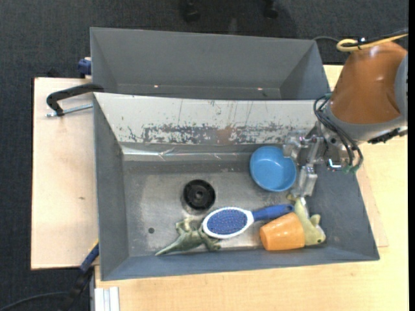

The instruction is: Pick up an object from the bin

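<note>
Bin [111, 193]: bowl [272, 168] in back right of floor, gripper [305, 183] just beside it on the right. Round disc [198, 194] near centre, left of bowl, well apart. Along front wall, left to right: toy dinosaur [188, 240], hairbrush [228, 222] with head touching dinosaur and handle pointing right, cup [283, 233] on its side, small toy [316, 230] touching cup's right.

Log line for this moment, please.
gripper: right of blue bowl, beside its rim | nearest others: orange cup, blue brush | task: nothing lifted yet

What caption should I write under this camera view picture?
Robot tool hangs beside a blue bowl in the grey bin.
</note>
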